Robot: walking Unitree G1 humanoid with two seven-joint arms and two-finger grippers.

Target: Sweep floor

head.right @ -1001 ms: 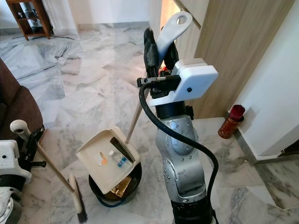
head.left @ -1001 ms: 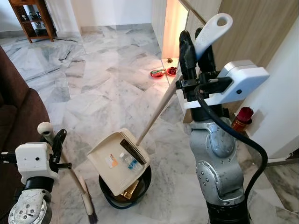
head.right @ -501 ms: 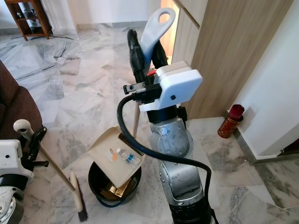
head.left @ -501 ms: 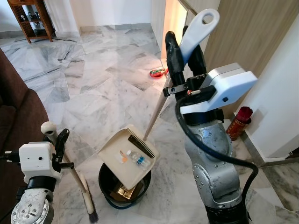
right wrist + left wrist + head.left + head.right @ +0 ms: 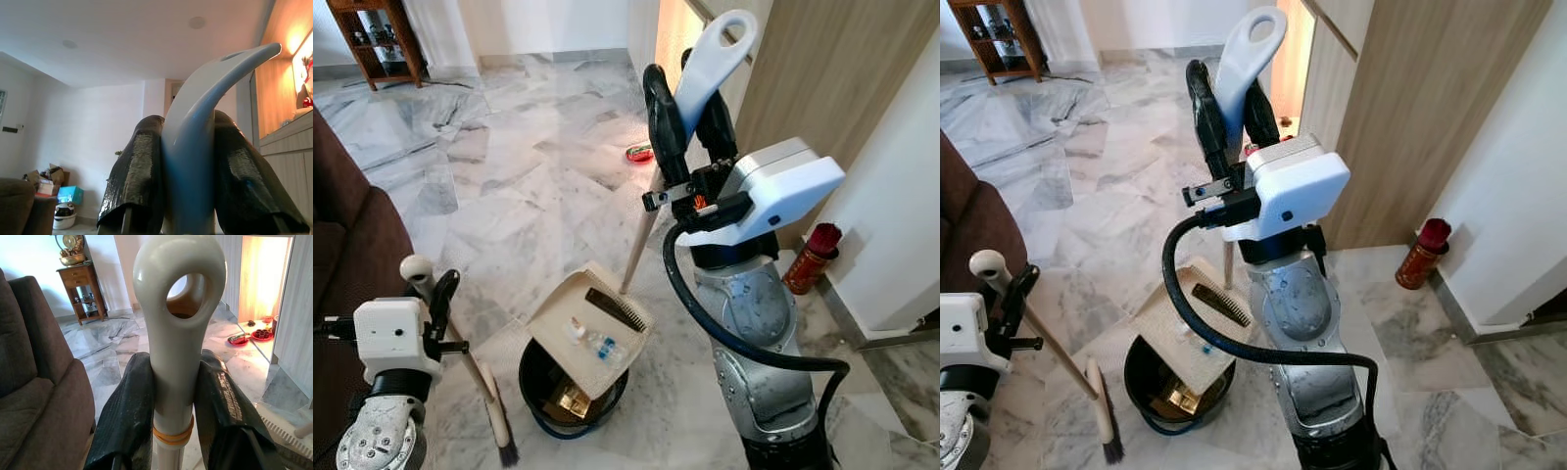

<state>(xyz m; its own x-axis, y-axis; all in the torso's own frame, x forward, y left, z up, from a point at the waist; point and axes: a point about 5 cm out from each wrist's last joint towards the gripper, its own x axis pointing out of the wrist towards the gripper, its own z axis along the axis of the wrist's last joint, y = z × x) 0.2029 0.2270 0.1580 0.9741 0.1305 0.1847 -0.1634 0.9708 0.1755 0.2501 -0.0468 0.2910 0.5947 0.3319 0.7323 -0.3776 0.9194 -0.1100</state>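
My right gripper [image 5: 690, 108] is raised high and shut on the white looped handle [image 5: 713, 57] of the cream dustpan [image 5: 570, 311]. The pan hangs tilted over a black bin [image 5: 536, 370] on the marble floor. A small bottle and scraps [image 5: 597, 341] lie on the pan near its lower lip, and gold-coloured litter [image 5: 570, 399] lies inside the bin. At the lower left my left gripper [image 5: 433, 304] is shut on the broom's cream handle [image 5: 178, 333], with the broom head [image 5: 499, 431] resting on the floor beside the bin.
A brown sofa [image 5: 342, 245] stands close on the left. A wooden panel wall [image 5: 822, 69] and a white wall are on the right, with a red canister [image 5: 808, 259] at their foot. Red dishes [image 5: 641, 153] lie near the lit doorway, and a wooden shelf [image 5: 382, 34] stands at the far back.
My right gripper has swung left with the handle, moving the dustpan to the right and uncovering more of the bin. The litter is still on the pan. The left arm and broom have barely moved.
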